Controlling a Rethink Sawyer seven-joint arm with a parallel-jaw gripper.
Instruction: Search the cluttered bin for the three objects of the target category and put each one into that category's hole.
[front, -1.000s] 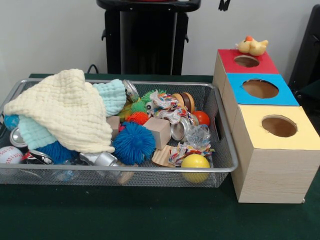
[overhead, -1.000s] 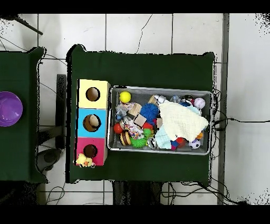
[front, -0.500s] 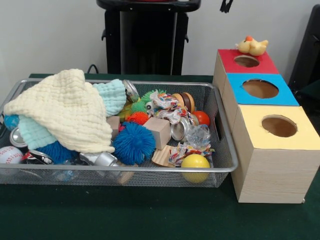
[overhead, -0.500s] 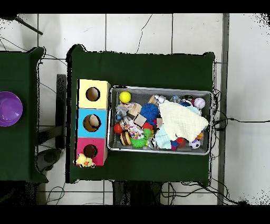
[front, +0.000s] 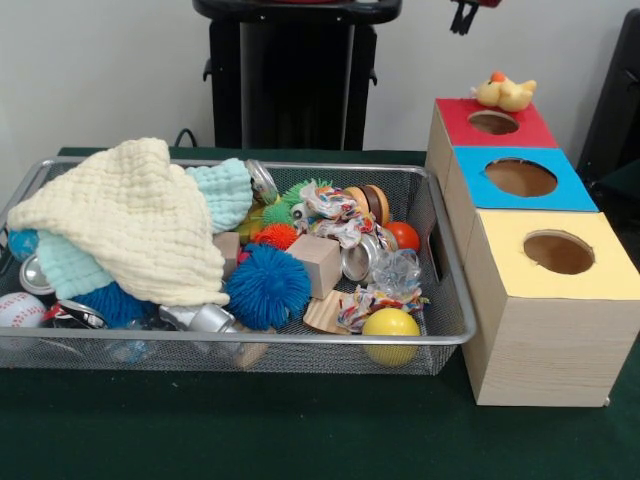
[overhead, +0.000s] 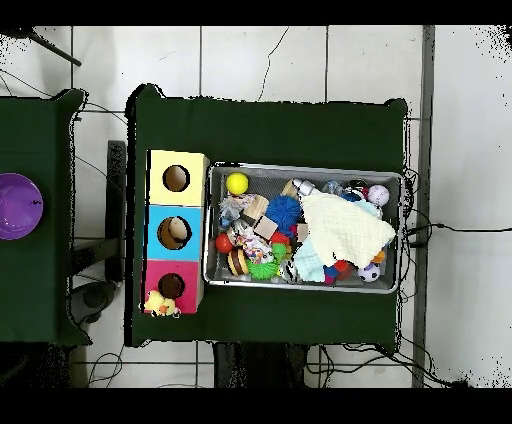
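A wire mesh bin (front: 300, 340) holds a heap of toys. A cream cloth (front: 130, 220) over a pale teal cloth (front: 222, 190) covers its left half. To the right lie a blue spiky ball (front: 267, 285), a yellow ball (front: 390, 325), an orange ball (front: 403, 235), wooden blocks (front: 322, 262) and crumpled colourful wrappers (front: 335, 212). A baseball (front: 20, 310) sits at the left end. Beside the bin stands a wooden box with a red hole (front: 493, 122), a blue hole (front: 520, 177) and a yellow hole (front: 558, 252). Only the tip of my gripper (front: 462, 14) shows at the top edge, beyond the back of the box.
A yellow rubber duck (front: 504, 92) sits on the red end of the box. From above, the bin (overhead: 305, 168) lies right of the box (overhead: 150, 232) on the green table. A purple bowl (overhead: 18, 205) rests on a separate table at the left.
The gripper's tip at the top edge has shifted slightly to the right, and a bit of red arm now shows beside it. Nothing in the bin has moved.
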